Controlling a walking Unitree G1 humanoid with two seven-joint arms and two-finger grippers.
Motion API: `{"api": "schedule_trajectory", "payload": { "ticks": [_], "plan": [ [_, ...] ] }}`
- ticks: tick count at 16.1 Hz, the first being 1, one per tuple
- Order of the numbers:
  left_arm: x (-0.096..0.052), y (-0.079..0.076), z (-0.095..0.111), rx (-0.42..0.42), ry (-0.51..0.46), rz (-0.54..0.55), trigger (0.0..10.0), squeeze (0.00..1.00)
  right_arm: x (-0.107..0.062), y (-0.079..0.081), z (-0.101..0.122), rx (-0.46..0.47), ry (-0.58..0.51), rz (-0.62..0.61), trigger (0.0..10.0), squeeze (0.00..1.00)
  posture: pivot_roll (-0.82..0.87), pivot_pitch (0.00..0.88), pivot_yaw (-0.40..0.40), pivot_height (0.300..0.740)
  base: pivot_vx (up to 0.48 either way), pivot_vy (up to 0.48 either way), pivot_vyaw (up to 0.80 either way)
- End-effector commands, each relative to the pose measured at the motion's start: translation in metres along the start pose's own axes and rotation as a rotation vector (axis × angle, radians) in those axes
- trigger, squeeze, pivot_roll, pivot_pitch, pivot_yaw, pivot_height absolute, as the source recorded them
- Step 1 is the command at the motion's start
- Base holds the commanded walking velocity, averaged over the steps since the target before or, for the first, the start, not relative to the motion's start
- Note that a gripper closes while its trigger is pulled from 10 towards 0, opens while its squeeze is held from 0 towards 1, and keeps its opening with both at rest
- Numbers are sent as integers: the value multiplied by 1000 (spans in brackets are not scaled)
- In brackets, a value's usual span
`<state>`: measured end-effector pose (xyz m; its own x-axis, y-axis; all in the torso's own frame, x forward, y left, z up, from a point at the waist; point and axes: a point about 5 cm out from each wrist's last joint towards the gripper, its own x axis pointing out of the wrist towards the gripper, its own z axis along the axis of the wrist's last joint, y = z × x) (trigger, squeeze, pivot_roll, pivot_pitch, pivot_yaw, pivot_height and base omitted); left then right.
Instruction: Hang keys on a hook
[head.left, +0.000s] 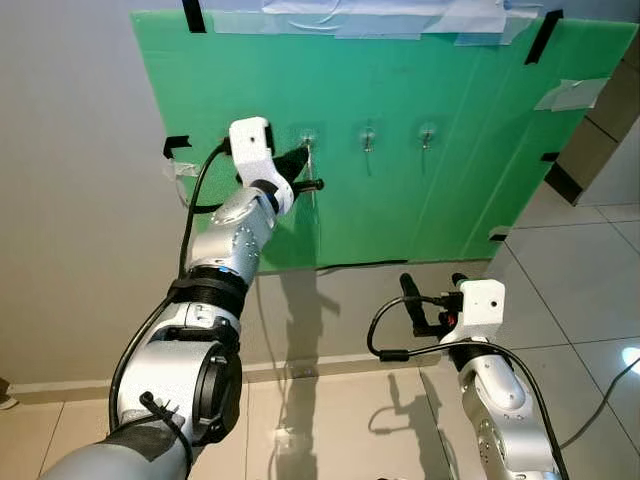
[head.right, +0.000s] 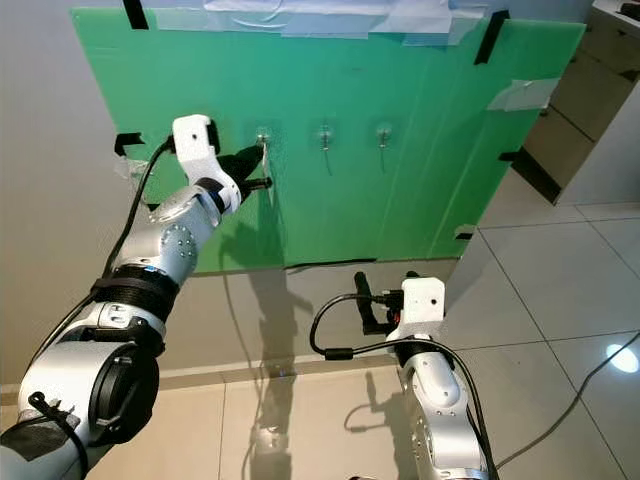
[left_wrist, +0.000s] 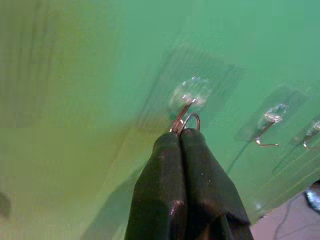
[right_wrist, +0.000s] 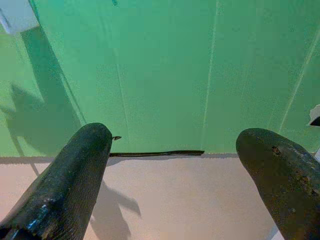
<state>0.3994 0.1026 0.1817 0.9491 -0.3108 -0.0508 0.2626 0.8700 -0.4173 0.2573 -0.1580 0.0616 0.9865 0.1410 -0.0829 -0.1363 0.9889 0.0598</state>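
Up at the green board (head.left: 400, 190) taped to the wall, the left gripper (head.left: 297, 168) is raised to the leftmost hook (head.left: 309, 140) of a row of three, its black fingers (left_wrist: 165, 190) pressed tight together on a thin metal key ring (left_wrist: 189, 120). In the left wrist view the ring's loop pokes out just past the fingertips and sits right at the hook's wire, touching or nearly so; whether it is already over the tip cannot be told. The keys themselves are hard to make out; a thin line hangs below the hook in the head views. A ring like this is likely light, stiff and slippery, so the pinch wants to stay on the ring's near side, leaving the far arc free to slip over the wire. The right gripper (head.left: 432, 300) is held level, high above the floor (head.left: 330, 420), well apart from the board, fingers spread wide.
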Motion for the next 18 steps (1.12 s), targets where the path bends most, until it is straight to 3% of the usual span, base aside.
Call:
{"api": "schedule_trajectory", "payload": {
  "ticks": [1, 5, 7, 13, 16, 17, 18],
  "plan": [
    [3, -3, 3, -35, 11, 4, 10000, 0, -2, 0, 0, -3, 7, 7, 10000, 0, -62, 0, 35, 740, 0, 0, 0],
    [3, -8, 1, -56, 33, -22, 10000, 0, -3, 0, -1, -2, 16, 11, 10000, 0, -67, 0, 37, 740, 0, 0, 0],
    [4, -7, -4, -115, 64, -12, 10000, 0, -3, 0, -2, 0, 20, 12, 10000, 0, -68, 0, 41, 740, 0, 0, 0],
    [0, 8, -22, -200, 148, 102, 10000, 0, -4, 1, -4, 5, 30, 16, 10000, 0, -71, 0, 42, 740, 0, 0, 0],
    [-1, 10, -25, -110, 140, 118, 10000, 0, -5, 1, -5, 4, 38, 20, 10000, 0, -71, 0, 42, 740, 0, 0, 0],
    [0, 9, -18, -12, 92, 115, 10000, 1000, -5, 2, -5, 4, 38, 21, 10000, 0, -72, 0, 42, 740, 0, 0, 0],
    [0, 6, -12, 52, 47, 106, 10000, 1000, -6, 2, -5, 3, 38, 21, 10000, 0, -71, 0, 42, 740, 0, 0, 0]
  ]
}}
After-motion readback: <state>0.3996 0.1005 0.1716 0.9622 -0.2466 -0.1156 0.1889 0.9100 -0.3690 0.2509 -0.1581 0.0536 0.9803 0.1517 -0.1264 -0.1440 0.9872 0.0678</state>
